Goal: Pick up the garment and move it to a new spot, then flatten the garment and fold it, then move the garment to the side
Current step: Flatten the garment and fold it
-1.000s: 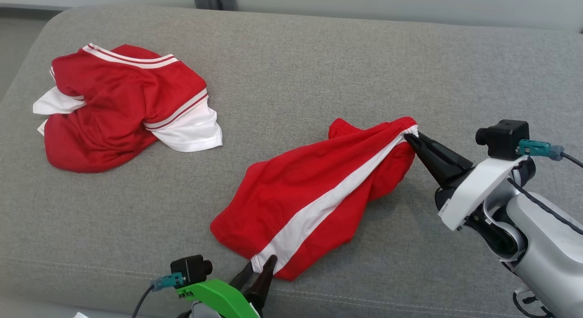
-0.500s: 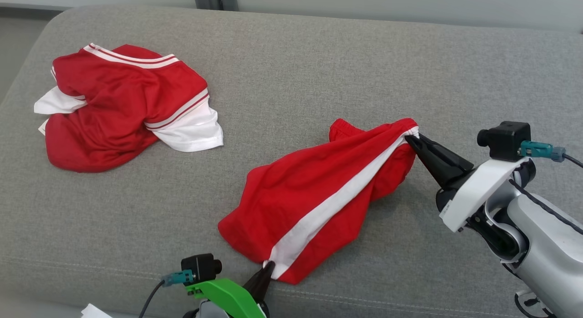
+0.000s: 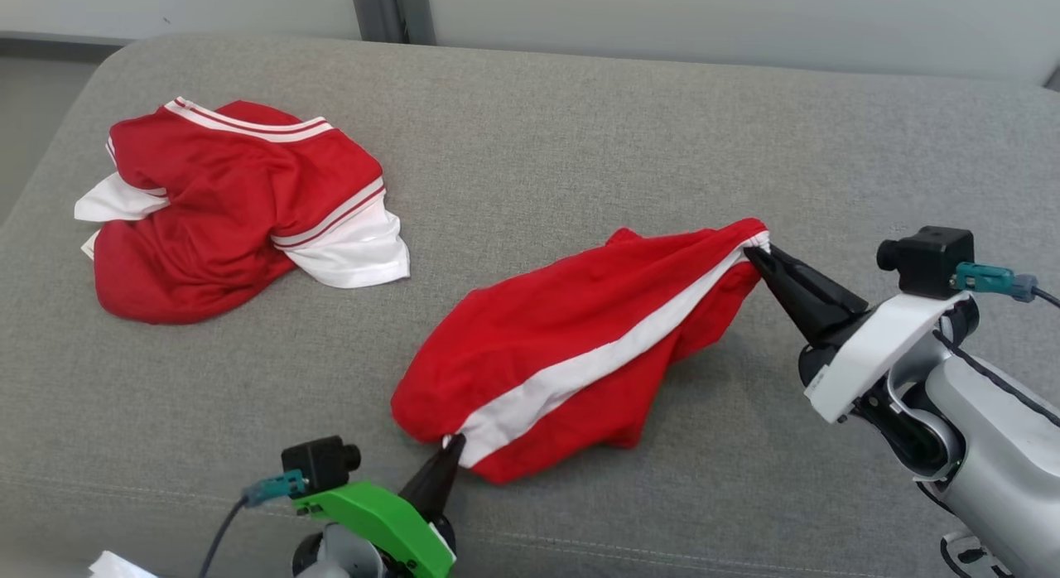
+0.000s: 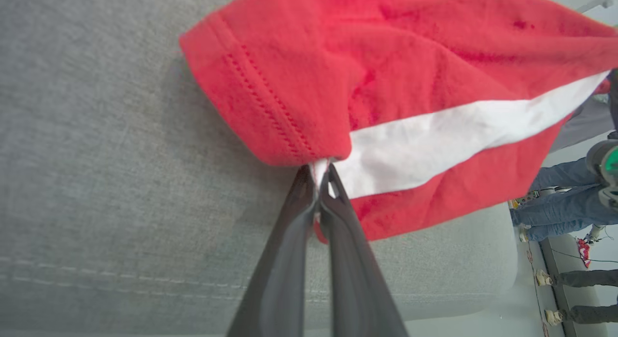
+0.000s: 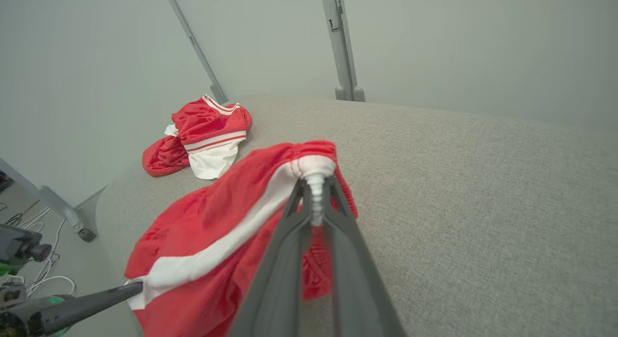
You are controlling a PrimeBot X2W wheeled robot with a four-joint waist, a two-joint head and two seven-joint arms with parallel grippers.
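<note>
1. garment [image 3: 571, 338], a pair of red shorts with a white stripe [image 3: 580, 371], is spanning the front-middle of the grey cushion [image 3: 580, 131]. in the head view it is running from near-left to far-right, with its middle sagging onto the cushion.
2. a red and white jersey [image 3: 232, 205] is lying crumpled at the cushion's far left, well apart from the garment.
3. right gripper [image 3: 755, 251] is clamping the gathered waistband end. its fingers are pressing shut on the cloth and holding that end raised.
4. left gripper [image 3: 451, 445] is pinching the hem corner where the stripe ends. its fingers are pressing together on the cloth.
</note>
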